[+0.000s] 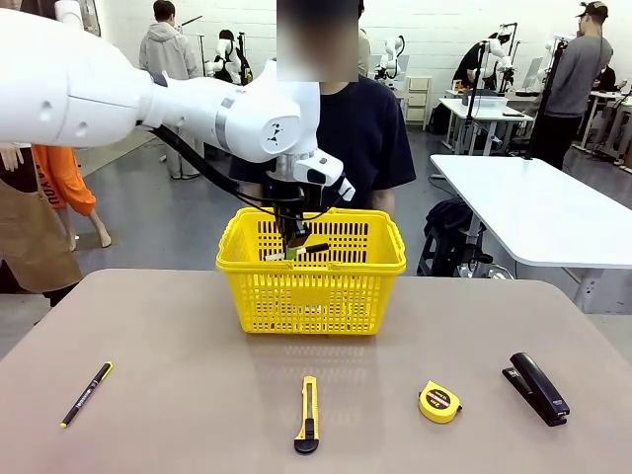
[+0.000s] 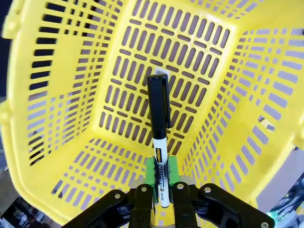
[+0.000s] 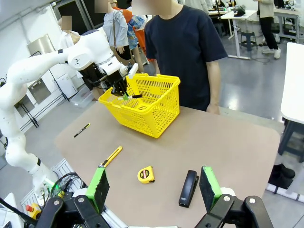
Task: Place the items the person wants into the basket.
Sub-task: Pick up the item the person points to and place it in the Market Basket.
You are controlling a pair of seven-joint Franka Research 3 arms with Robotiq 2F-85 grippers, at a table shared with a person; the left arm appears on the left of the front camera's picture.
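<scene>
The yellow basket (image 1: 312, 286) stands at the table's far middle, in front of the person (image 1: 367, 128). My left gripper (image 1: 295, 247) hangs over the basket's open top, shut on the white marker (image 2: 159, 137) with its black cap. In the left wrist view the marker juts out from between the green pads (image 2: 153, 173) above the basket floor (image 2: 133, 80). The slim black pen (image 1: 87, 393) lies at the near left and the black stapler (image 1: 536, 387) at the near right. My right gripper (image 3: 154, 186) is open high at the table's near edge, pointing forward toward the stapler (image 3: 188, 187).
A yellow utility knife (image 1: 308, 415) and a round yellow tape measure (image 1: 439, 402) lie near the front edge between the pen and the stapler. A white table (image 1: 538, 207) stands beyond the right side. Other people stand in the background.
</scene>
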